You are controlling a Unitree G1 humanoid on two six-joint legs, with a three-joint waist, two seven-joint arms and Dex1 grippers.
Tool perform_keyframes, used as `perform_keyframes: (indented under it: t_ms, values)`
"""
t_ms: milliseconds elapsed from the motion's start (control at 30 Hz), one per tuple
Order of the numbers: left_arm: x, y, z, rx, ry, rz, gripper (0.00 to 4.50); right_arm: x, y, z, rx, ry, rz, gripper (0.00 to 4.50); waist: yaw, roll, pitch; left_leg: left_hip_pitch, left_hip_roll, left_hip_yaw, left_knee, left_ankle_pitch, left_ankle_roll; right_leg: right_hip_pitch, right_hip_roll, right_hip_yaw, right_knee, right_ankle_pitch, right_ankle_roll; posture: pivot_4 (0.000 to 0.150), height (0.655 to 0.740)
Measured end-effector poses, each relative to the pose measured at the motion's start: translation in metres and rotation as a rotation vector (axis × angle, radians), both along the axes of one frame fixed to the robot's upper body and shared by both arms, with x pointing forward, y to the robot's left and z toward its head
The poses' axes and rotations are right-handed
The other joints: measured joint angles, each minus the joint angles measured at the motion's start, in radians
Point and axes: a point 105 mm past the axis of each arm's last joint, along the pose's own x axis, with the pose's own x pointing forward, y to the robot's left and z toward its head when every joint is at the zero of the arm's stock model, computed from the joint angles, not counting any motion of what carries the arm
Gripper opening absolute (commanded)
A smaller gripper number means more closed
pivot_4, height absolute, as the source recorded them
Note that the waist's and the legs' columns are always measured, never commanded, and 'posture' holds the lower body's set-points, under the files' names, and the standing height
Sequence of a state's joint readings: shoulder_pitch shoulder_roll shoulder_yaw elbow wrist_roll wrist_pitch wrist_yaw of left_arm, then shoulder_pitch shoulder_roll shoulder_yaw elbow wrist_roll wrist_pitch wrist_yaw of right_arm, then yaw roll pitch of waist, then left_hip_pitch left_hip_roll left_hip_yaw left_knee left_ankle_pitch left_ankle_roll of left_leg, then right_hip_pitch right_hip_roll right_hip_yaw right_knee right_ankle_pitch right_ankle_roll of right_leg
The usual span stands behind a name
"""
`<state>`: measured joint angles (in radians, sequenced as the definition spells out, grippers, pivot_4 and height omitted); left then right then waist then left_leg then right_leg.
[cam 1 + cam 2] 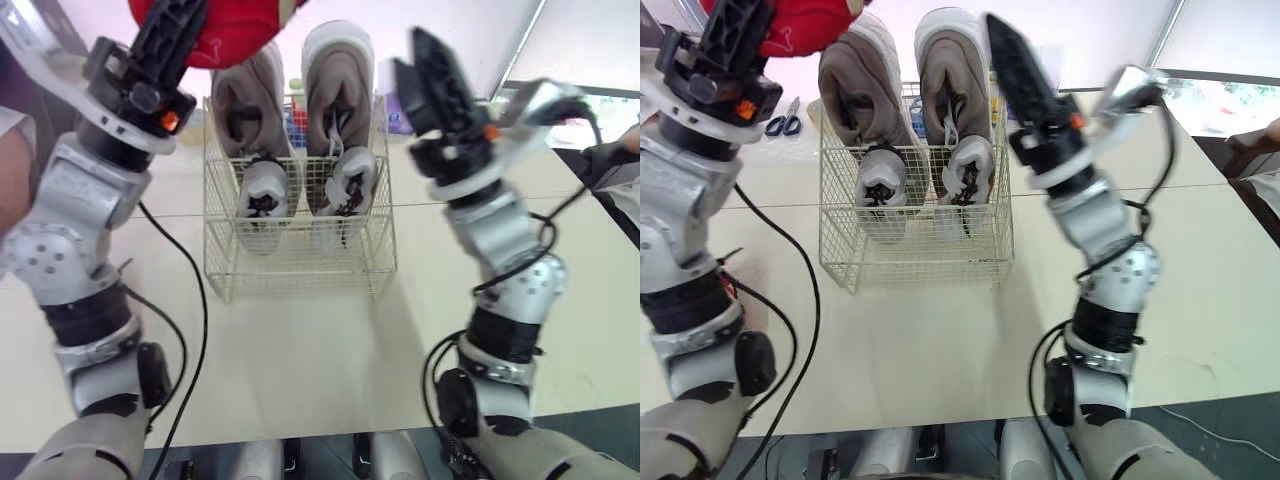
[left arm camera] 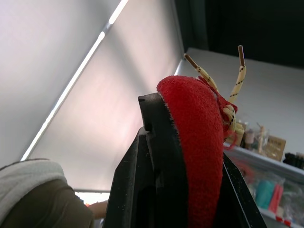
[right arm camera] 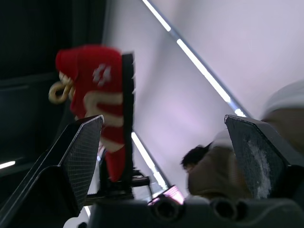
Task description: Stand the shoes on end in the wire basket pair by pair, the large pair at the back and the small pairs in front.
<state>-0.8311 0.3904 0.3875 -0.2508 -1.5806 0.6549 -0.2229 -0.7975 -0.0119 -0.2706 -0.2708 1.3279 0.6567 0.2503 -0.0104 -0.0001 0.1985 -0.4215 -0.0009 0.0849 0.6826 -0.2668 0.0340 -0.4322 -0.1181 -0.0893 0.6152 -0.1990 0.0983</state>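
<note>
A white wire basket (image 1: 300, 262) stands on the cream table (image 1: 320, 350). Two large taupe shoes (image 1: 250, 105) (image 1: 340, 85) stand on end at its back. In front of them stand two small grey-and-white shoes (image 1: 265, 190) (image 1: 345, 185). My left gripper (image 1: 168, 35) is raised high to the left of the basket, shut on a small red shoe (image 1: 225, 30) with yellow laces (image 2: 199, 142). My right gripper (image 1: 425, 75) is lifted to the right of the basket, open and empty. Its wrist view looks past its two fingers (image 3: 78, 156) at the red shoe (image 3: 99, 104).
Blue-handled scissors (image 1: 780, 124) lie on the table left of the basket. Small bottles (image 1: 298, 118) stand behind it. Black cables (image 1: 195, 300) trail from both arms over the table. A person's arm (image 1: 12, 170) is at the left edge.
</note>
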Motion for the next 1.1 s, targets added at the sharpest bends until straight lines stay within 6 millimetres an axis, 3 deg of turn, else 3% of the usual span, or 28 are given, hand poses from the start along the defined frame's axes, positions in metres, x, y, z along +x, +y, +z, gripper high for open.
perform_keyframes:
  t_ms: [200, 400, 567, 667, 867, 967, 1100]
  values:
    - [-0.002, -0.016, -0.011, -0.025, 0.016, -0.03, 0.25, -0.003, 0.016, 0.011, -0.035, -0.064, -0.025, 4.44, 0.0, -0.002, -0.001, -0.002, -0.002, -0.001, 0.002, -0.002, 0.004, 0.002, 0.0, 0.001, -0.002, 0.001, 0.002, 0.15, 0.74]
    - [0.001, -0.023, -0.02, -0.01, 0.032, -0.016, 0.25, -0.004, 0.016, 0.03, -0.018, -0.141, -0.076, 4.44, -0.004, -0.002, -0.001, -0.002, -0.001, -0.001, 0.001, -0.002, 0.004, 0.001, 0.001, 0.001, -0.002, 0.001, 0.002, 0.15, 0.74]
    - [0.005, -0.026, -0.032, 0.01, 0.068, -0.013, 0.25, -0.001, 0.017, 0.035, -0.009, -0.157, -0.088, 4.44, -0.002, -0.002, -0.001, -0.002, -0.001, -0.001, 0.001, -0.002, 0.004, 0.001, 0.001, 0.001, -0.002, 0.001, 0.002, 0.15, 0.74]
    - [0.005, -0.026, -0.033, 0.012, 0.062, -0.014, 0.25, -0.003, 0.017, 0.036, -0.01, -0.168, -0.082, 3.65, -0.001, -0.002, -0.001, -0.002, -0.001, -0.002, 0.001, -0.002, 0.004, 0.001, 0.001, 0.001, -0.002, 0.001, 0.002, 0.15, 0.74]
    - [0.002, -0.029, -0.033, 0.016, 0.039, -0.029, 0.25, -0.002, 0.014, 0.037, -0.011, -0.172, -0.093, 0.75, -0.002, -0.002, -0.001, -0.002, -0.001, -0.002, 0.001, -0.002, 0.004, 0.001, 0.001, 0.0, -0.003, 0.001, 0.002, 0.15, 0.74]
    - [0.002, -0.031, -0.035, 0.048, 0.034, -0.007, 0.25, -0.001, 0.013, 0.036, -0.026, -0.171, -0.098, 0.55, -0.003, -0.002, -0.001, -0.002, -0.001, -0.002, 0.001, -0.002, 0.004, 0.001, 0.001, 0.0, -0.003, 0.001, 0.002, 0.15, 0.74]
    - [0.01, -0.032, -0.045, 0.135, 0.067, 0.085, 2.15, 0.008, 0.007, 0.037, -0.065, -0.166, -0.123, 0.55, -0.002, -0.002, -0.001, -0.002, -0.001, -0.002, 0.001, -0.003, 0.005, 0.001, 0.001, 0.001, -0.003, 0.001, 0.002, 0.15, 0.74]
